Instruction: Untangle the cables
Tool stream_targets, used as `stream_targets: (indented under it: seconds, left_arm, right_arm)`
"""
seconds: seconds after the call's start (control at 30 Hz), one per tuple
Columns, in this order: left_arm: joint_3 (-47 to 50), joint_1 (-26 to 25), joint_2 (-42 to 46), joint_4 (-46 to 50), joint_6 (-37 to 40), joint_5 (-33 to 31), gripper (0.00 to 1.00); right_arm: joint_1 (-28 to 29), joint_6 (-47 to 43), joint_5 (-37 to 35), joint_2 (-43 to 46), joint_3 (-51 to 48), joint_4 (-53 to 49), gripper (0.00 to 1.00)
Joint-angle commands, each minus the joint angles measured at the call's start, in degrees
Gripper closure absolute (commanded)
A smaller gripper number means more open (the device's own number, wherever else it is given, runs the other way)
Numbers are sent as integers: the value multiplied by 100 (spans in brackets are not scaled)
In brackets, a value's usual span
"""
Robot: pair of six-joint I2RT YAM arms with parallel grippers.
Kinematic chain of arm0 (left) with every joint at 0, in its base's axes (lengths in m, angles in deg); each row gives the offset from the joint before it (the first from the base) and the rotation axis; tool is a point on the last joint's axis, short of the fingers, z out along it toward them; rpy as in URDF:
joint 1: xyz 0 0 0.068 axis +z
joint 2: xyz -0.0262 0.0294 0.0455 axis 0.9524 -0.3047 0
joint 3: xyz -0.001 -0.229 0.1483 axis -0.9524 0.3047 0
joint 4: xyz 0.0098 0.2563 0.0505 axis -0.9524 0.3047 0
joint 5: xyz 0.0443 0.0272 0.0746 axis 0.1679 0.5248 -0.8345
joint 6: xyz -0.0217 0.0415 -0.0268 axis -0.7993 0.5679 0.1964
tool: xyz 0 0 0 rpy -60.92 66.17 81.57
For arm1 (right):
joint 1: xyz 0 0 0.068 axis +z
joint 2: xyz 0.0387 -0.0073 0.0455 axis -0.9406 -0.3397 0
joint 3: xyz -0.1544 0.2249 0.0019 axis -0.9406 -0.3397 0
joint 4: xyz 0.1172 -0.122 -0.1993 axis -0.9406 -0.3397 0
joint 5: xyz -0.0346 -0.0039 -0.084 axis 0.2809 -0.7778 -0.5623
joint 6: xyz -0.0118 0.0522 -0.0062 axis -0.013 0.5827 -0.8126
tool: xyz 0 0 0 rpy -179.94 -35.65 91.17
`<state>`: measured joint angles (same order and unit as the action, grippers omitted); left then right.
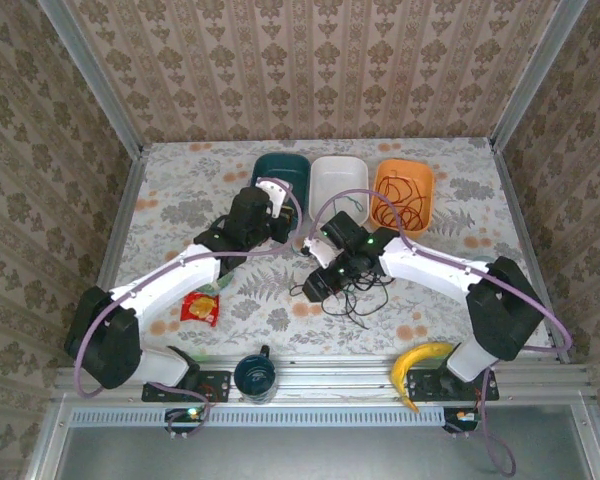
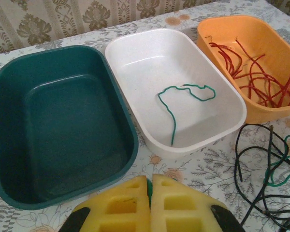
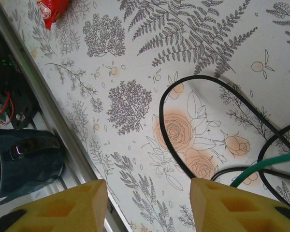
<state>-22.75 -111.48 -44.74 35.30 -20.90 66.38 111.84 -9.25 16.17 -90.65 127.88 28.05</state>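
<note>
A floral table [image 1: 180, 200] holds three bins in a row: a dark green bin [image 2: 53, 50], a white bin [image 2: 135, 65] with one green cable [image 2: 173, 118] inside, and an orange bin [image 2: 266, 34] with red cables [image 2: 261, 79] inside. The left gripper [image 2: 150, 193] is clenched shut near the green bin, while the right gripper [image 3: 146, 187] has its pads spread above the table, grasping nothing. Black cables [image 1: 352, 298], tangled with a green strand [image 3: 266, 165], lie on the table just before the white and orange bins.

My flower-printed table [image 1: 180, 200] carries a dark green plastic tub [image 2: 58, 125], a white plastic tub [image 2: 150, 63] and an orange plastic tub [image 2: 275, 48] side by side at its far side. Loose black cables [image 3: 161, 116] and a red snack packet [image 1: 200, 307] lie nearer me.
</note>
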Motion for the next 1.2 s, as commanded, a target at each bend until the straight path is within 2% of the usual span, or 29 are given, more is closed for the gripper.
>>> stream_targets:
  seconds: [0.0, 0.4, 0.63, 0.73, 0.87, 1.07, 1.17]
  left_arm:
    - [102, 55, 204, -145, -162, 182, 100]
    - [222, 120, 324, -348, -354, 191, 100]
    - [400, 490, 532, -767, -804, -12, 100]
    - [384, 621, 594, -818, -888, -95, 100]
    - [387, 837, 802, -904, -1026, -147, 100]
    - [310, 1177, 1497, -705, -912, -213, 100]
    - [181, 1424, 1808, -414, -823, 8, 100]
  right_arm:
    - [32, -239, -199, -107, 257, -127, 50]
    - [47, -412, -328, -794, 474, -219, 51]
    - [269, -611, -793, -791, 101, -649, 55]
    - [273, -567, -1004, -772, 26, -716, 61]
    - [257, -493, -1316, -909, 53, -854, 62]
    - [-110, 43, -1292, -927, -195, -632, 63]
    - [-503, 446, -942, -871, -349, -415, 63]
